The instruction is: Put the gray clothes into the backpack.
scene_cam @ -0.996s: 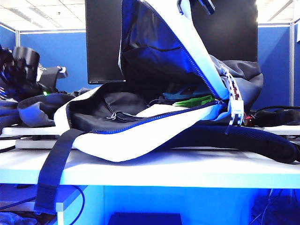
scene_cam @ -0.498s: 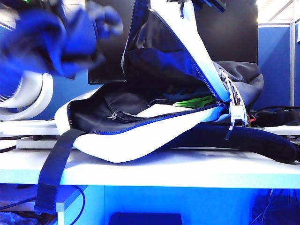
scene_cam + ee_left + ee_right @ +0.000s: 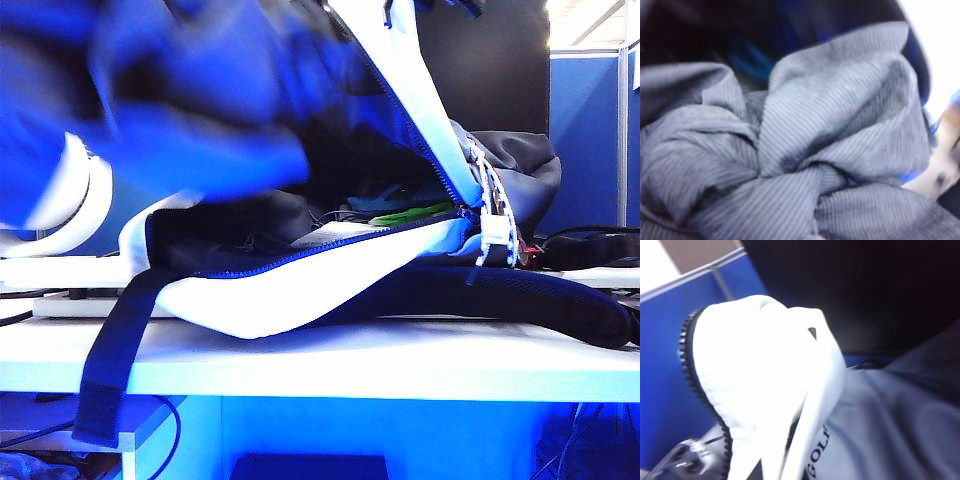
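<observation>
My left gripper is clamped on the gray clothes (image 3: 190, 110), a blurred bundle up in the air just left of and partly over the backpack (image 3: 300, 290) mouth; the gripper itself is hidden behind fabric. Close up, the gray clothes (image 3: 790, 165) fill the left wrist view in thick ribbed folds. The backpack lies on its side on the white bench (image 3: 400, 365), main zipper open, mouth toward the bundle, black strap (image 3: 115, 360) hanging off the bench edge. My right gripper is at the top of the backpack, pinched shut on the raised white flap (image 3: 765, 385), fingers not visible. Green item (image 3: 410, 212) inside the backpack.
</observation>
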